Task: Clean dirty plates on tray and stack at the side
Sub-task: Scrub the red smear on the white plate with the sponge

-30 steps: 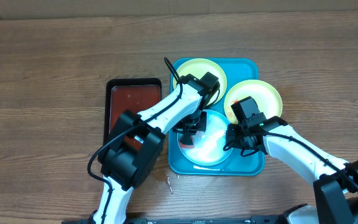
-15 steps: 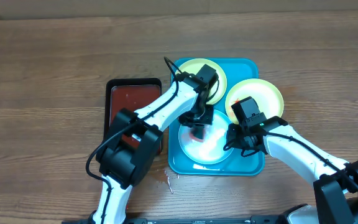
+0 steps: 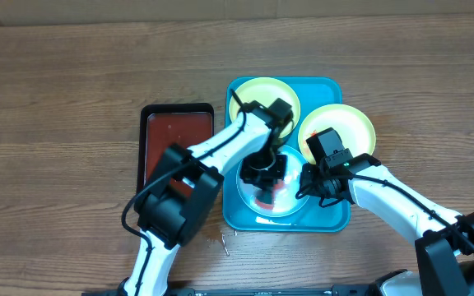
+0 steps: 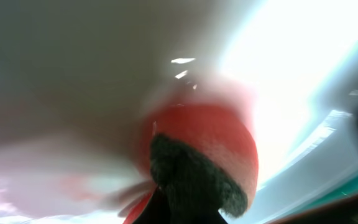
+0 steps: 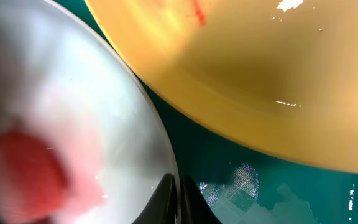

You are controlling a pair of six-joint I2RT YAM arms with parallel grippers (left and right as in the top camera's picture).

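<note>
The turquoise tray [image 3: 235, 215] holds two pale yellow plates and a white one. The front plate [image 3: 285, 204] lies under my left gripper [image 3: 263, 174], which is shut on a red sponge [image 4: 219, 134] with a dark scrub pad and presses it on the plate's whitish centre. My right gripper [image 3: 309, 184] is shut on this plate's right rim, and its fingers [image 5: 179, 198] pinch the edge of the plate [image 5: 123, 93]. The right plate [image 3: 346, 125] overhangs the tray's right rim and has a red smear [image 5: 197, 9]. The back plate [image 3: 257, 92] lies at the tray's far left.
A smaller dark red tray with a black rim [image 3: 177, 140] lies just left of the turquoise tray. A small wet streak [image 3: 225, 240] lies on the wooden table near the tray's front left corner. Bare tray floor [image 5: 260, 186] shows beside my right fingers.
My left gripper has slid the sponge from the far part of the front plate toward its middle and front. The right gripper and the other plates have not moved.
</note>
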